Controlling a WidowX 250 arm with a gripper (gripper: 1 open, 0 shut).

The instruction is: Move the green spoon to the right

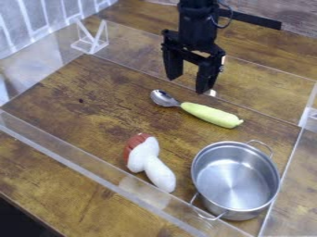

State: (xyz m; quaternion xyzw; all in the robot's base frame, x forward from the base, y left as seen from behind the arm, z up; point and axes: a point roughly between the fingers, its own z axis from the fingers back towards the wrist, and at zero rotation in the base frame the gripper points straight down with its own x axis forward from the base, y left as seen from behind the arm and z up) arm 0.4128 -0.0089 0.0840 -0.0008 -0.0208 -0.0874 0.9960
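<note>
The green spoon point(198, 108) lies flat on the wooden table, its silver bowl pointing left and its yellow-green handle running down to the right. My black gripper point(188, 83) hangs above and behind the bowl end, clear of the spoon. Its two fingers stand apart with nothing between them, so it is open.
A steel pot point(235, 179) stands at the front right, close to the handle's tip. A white toy with a reddish-brown end point(148, 161) lies in front of the spoon. A clear acrylic wall point(87, 157) borders the work area, with a clear stand point(89, 37) at the back left.
</note>
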